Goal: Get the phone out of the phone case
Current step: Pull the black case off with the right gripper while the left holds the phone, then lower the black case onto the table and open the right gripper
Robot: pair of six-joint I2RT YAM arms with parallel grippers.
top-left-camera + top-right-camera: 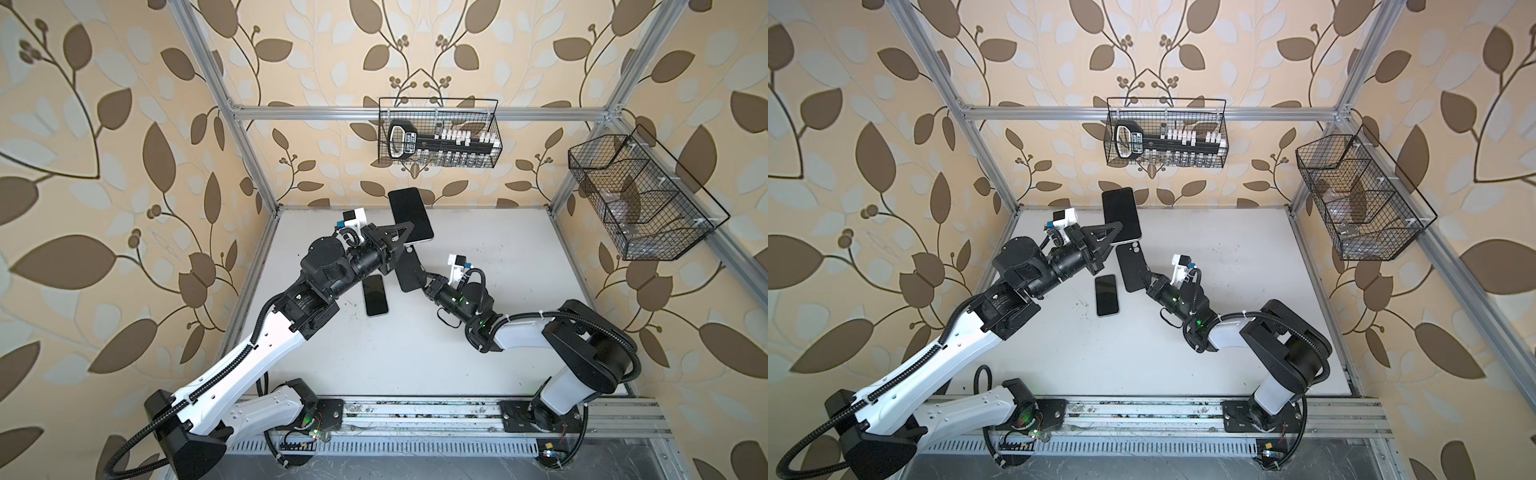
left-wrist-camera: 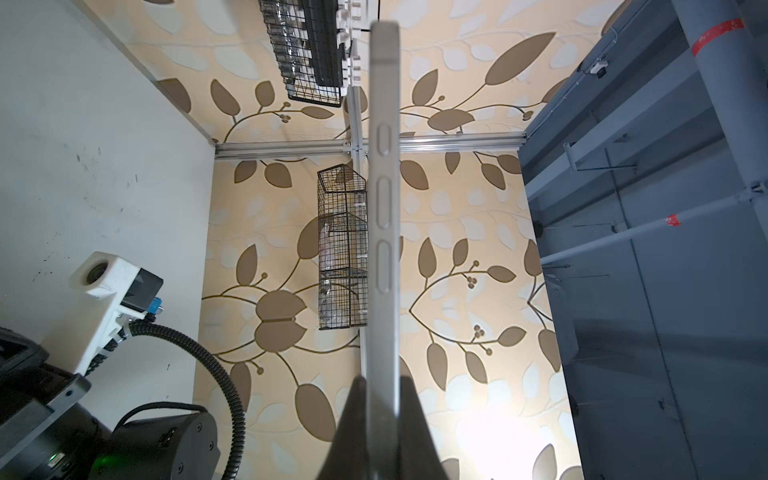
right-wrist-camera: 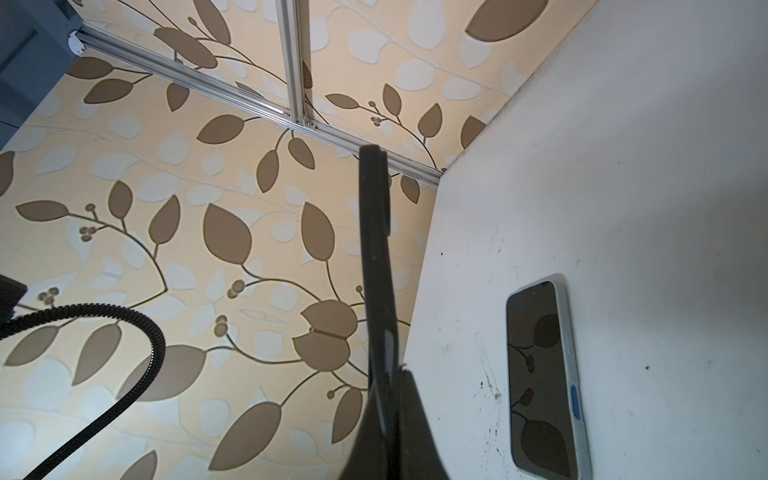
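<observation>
My left gripper [image 1: 409,237] [image 1: 1119,235] is shut on a phone [image 1: 410,214] [image 1: 1121,214] with a black screen and silver rim, held in the air near the table's back edge. In the left wrist view the phone's silver edge [image 2: 384,208] with its side buttons rises from between the closed jaws of the left gripper [image 2: 383,386]. The black phone case [image 1: 409,268] [image 1: 1133,266] sits just below it, separate from the phone, with my right gripper [image 1: 422,278] [image 1: 1144,276] shut on its lower end. In the right wrist view the case [image 3: 376,270] shows edge-on in the right gripper [image 3: 390,374].
A second phone [image 1: 375,295] [image 1: 1106,295] [image 3: 540,374] lies screen-up on the white table [image 1: 478,332], under my left forearm's end. A wire basket [image 1: 440,133] with a tool rack hangs on the back rail. Another wire basket [image 1: 640,199] hangs on the right rail.
</observation>
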